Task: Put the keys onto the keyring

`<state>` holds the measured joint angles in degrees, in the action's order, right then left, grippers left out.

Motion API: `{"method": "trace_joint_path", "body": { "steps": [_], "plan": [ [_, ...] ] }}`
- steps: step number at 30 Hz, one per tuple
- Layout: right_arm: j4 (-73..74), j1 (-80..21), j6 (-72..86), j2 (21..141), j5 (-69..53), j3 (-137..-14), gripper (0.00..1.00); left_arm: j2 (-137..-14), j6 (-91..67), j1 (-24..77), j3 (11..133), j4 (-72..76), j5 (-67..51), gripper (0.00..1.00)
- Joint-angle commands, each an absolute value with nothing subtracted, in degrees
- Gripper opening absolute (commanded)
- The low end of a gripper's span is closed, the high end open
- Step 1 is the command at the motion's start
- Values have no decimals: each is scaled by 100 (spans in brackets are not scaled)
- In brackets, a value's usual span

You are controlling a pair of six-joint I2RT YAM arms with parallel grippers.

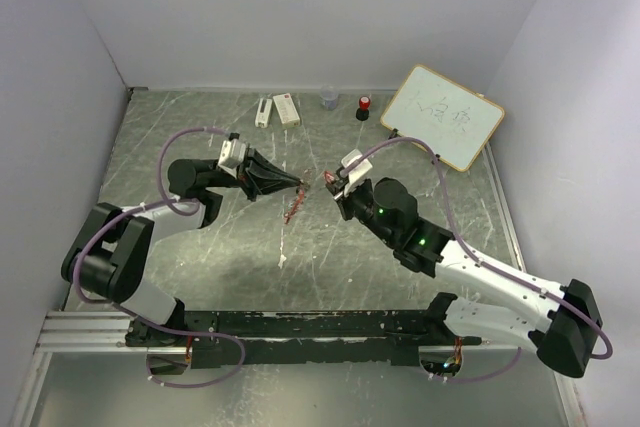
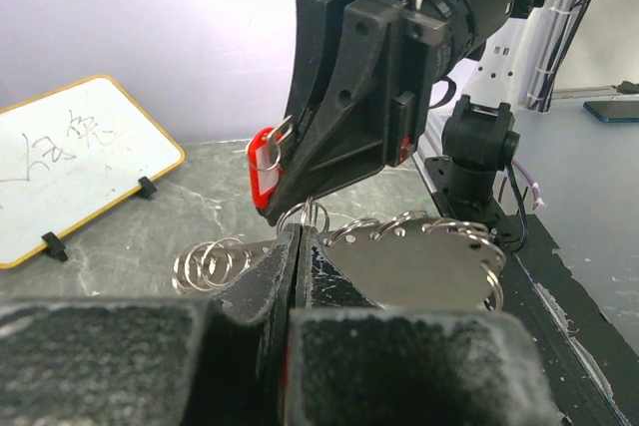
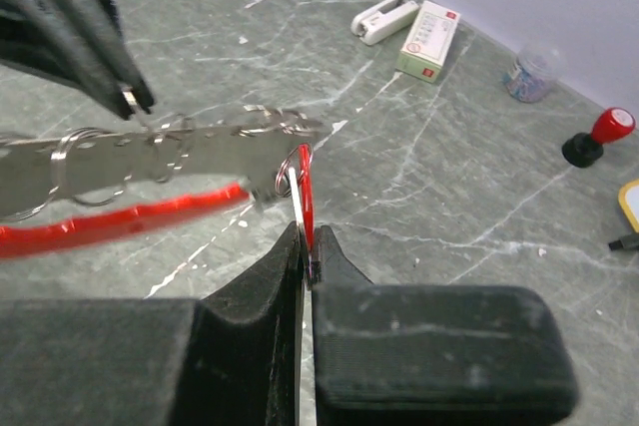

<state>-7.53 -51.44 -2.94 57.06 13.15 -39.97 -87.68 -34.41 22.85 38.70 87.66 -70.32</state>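
Observation:
Above the table's middle, my left gripper (image 1: pixel 298 184) is shut on the keyring (image 2: pixel 419 266), a curved grey plate lined with several thin silver rings; its jaws pinch one ring (image 2: pixel 304 218). The plate (image 3: pixel 200 152) runs level across the right wrist view, and the red oblong fob (image 3: pixel 120 221) hangs under it. My right gripper (image 1: pixel 328 183) faces the left one and is shut on a key's red tag with a white label (image 3: pixel 306 207). The tag's small ring (image 3: pixel 293 169) is still a little way from the plate's near end. The left wrist view shows that tag (image 2: pixel 265 169) at the right gripper's tip.
A whiteboard (image 1: pixel 442 115) leans at the back right. Along the back wall stand a red-capped black cylinder (image 1: pixel 364 107), a small clear jar (image 1: pixel 329 98), a white box (image 1: pixel 286 109) and a white stapler-like piece (image 1: pixel 263 111). Grey walls close three sides.

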Motion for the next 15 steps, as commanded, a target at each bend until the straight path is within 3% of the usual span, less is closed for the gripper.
{"method": "trace_joint_path", "body": {
  "steps": [1,15],
  "plan": [
    [-833,-5136,-586,5645,644,-3997,0,-8903,-3431,2285,4031,10360,-7003,7],
    [-946,-5428,-653,5905,148,-4148,0,-9153,-3448,2272,4125,10349,-6915,7]
  ]
}}
